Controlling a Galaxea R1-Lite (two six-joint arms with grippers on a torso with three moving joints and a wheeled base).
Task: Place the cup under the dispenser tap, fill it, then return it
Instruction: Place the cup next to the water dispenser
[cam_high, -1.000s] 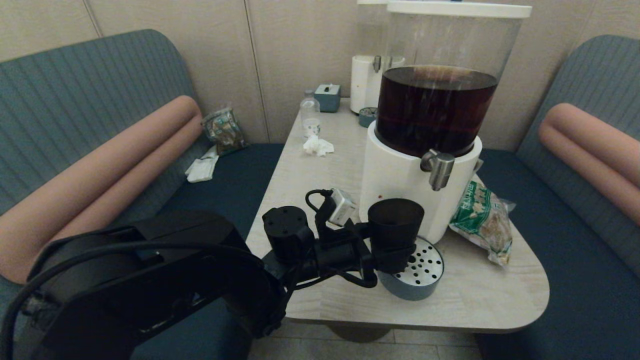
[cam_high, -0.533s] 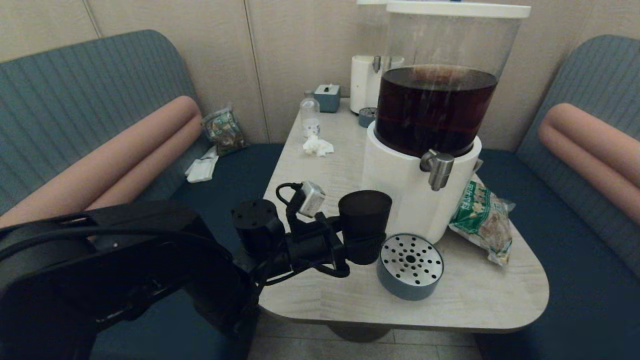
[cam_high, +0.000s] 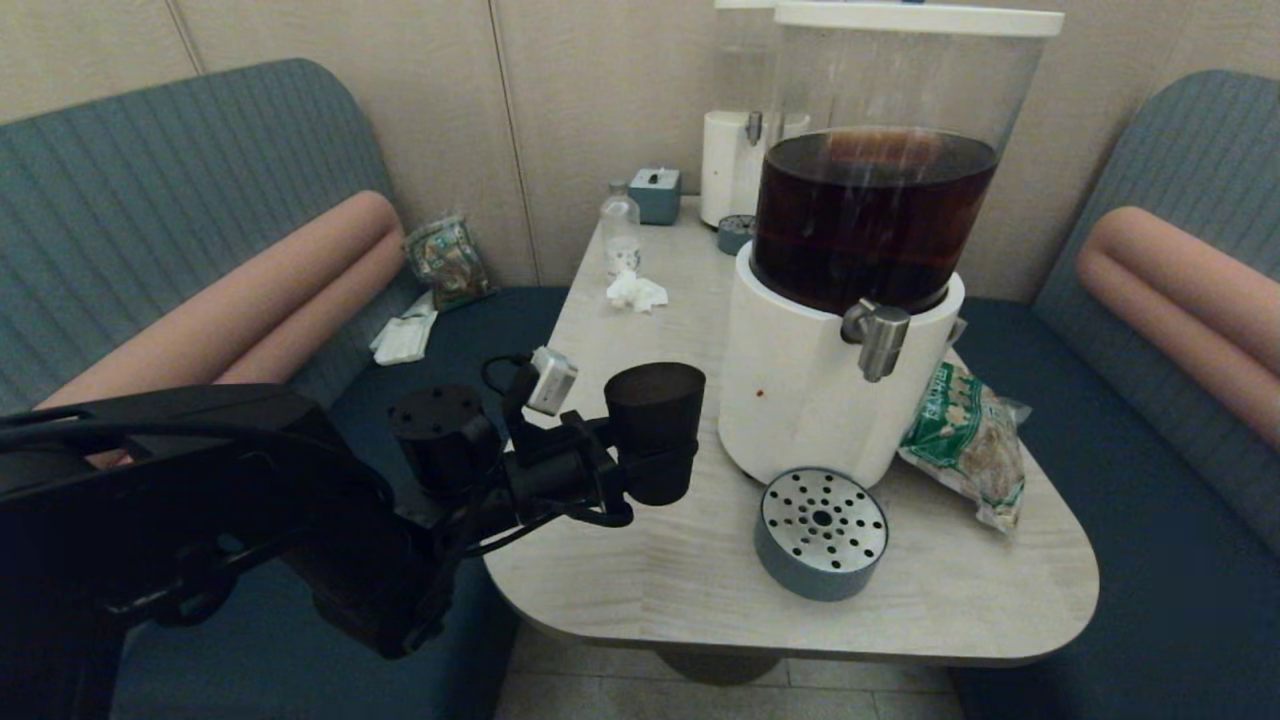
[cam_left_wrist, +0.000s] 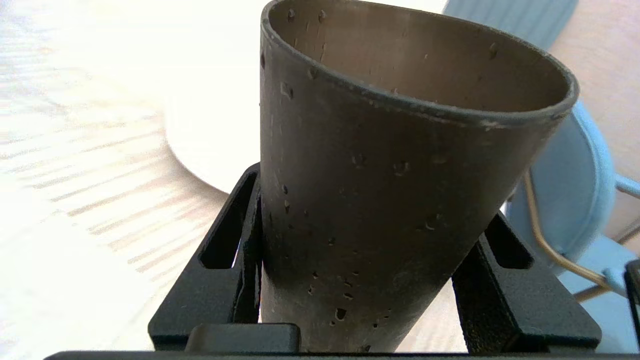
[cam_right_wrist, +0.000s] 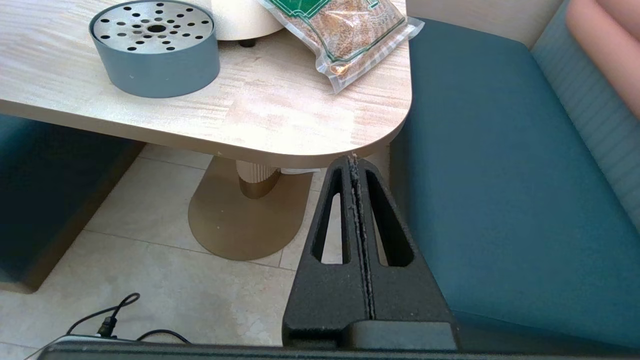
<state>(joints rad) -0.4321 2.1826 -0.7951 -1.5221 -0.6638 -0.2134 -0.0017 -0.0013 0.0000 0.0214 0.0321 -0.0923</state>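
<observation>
The dark brown-black cup (cam_high: 655, 415) hangs upright above the table's left side, held low on its body by my left gripper (cam_high: 662, 478), which is shut on it. Close up in the left wrist view, the cup (cam_left_wrist: 395, 190) fills the space between both fingers (cam_left_wrist: 227, 280), droplets speckling its wall. The steel dispenser tap (cam_high: 878, 338) juts from the white base of the big dispenser (cam_high: 810, 400) with dark liquid, well to the right of the cup. My right gripper (cam_right_wrist: 356, 165) is shut and empty, parked below the table's near right corner, outside the head view.
A grey round drip tray (cam_high: 820, 533) with a perforated steel top stands below the tap. A green snack bag (cam_high: 965, 440) lies right of the dispenser. Further back are a small clear bottle (cam_high: 620, 232), crumpled tissue (cam_high: 635, 291) and a smaller dispenser (cam_high: 735, 165). Benches flank the table (cam_high: 930, 600).
My left gripper has carried the cup leftward, off the drip tray and away from the tap, to a spot over the table's left side. The right arm is still.
</observation>
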